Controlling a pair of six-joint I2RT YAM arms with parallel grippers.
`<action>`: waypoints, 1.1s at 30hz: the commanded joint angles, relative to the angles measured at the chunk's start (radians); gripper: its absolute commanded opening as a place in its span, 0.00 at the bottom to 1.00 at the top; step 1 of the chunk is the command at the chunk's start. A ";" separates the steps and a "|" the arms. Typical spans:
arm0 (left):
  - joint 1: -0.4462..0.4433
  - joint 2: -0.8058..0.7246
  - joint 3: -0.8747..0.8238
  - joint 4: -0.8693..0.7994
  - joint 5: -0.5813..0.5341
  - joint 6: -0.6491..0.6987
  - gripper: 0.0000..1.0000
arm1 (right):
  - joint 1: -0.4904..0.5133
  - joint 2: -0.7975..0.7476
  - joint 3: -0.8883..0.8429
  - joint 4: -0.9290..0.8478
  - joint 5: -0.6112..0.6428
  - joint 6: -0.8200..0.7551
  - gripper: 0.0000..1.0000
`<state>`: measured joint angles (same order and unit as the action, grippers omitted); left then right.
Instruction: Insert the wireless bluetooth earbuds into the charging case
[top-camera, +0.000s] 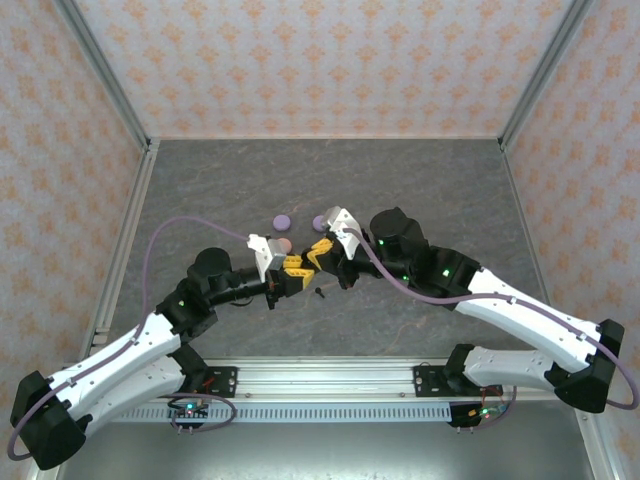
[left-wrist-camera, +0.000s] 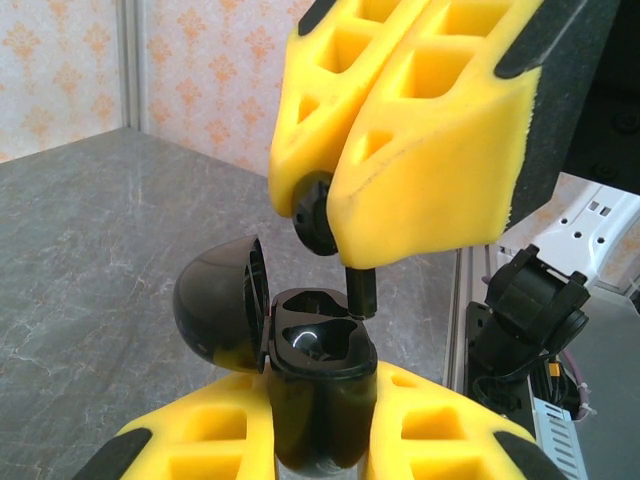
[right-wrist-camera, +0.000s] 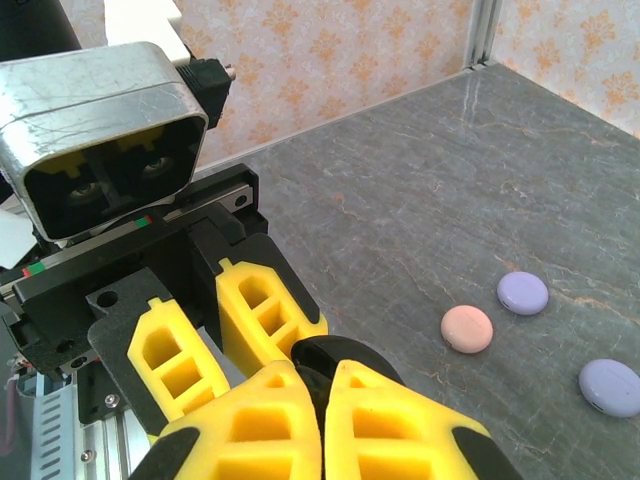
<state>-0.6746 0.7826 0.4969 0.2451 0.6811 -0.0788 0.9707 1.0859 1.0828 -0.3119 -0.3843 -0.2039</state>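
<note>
I'm gripping the open case (left-wrist-camera: 315, 345) with my left tool (left-wrist-camera: 320, 440), right tool (left-wrist-camera: 335, 215) pinching an earbud (left-wrist-camera: 361, 290) at its 12 o'clock.

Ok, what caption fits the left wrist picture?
Right jaws hold a black earbud stem-down at the open black case gripped by the left jaws.

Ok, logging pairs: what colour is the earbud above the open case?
Black; the earbud shows best in the left wrist view.

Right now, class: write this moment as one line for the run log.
left pincer: shut on case, lid open | right pincer: shut on earbud, stem down at case mouth | step: insertion not yet done
</note>
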 joint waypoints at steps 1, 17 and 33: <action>-0.010 -0.003 0.038 0.047 0.020 0.002 0.00 | 0.008 -0.003 0.023 0.033 0.013 -0.012 0.05; -0.014 0.003 0.043 0.049 0.020 0.004 0.00 | 0.008 0.011 -0.003 0.030 0.029 -0.011 0.05; -0.021 0.005 0.043 0.050 0.015 0.005 0.00 | 0.008 -0.004 -0.024 0.017 -0.018 0.019 0.11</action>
<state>-0.6872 0.7883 0.5083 0.2512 0.6804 -0.0784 0.9749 1.0931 1.0695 -0.3058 -0.3836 -0.1955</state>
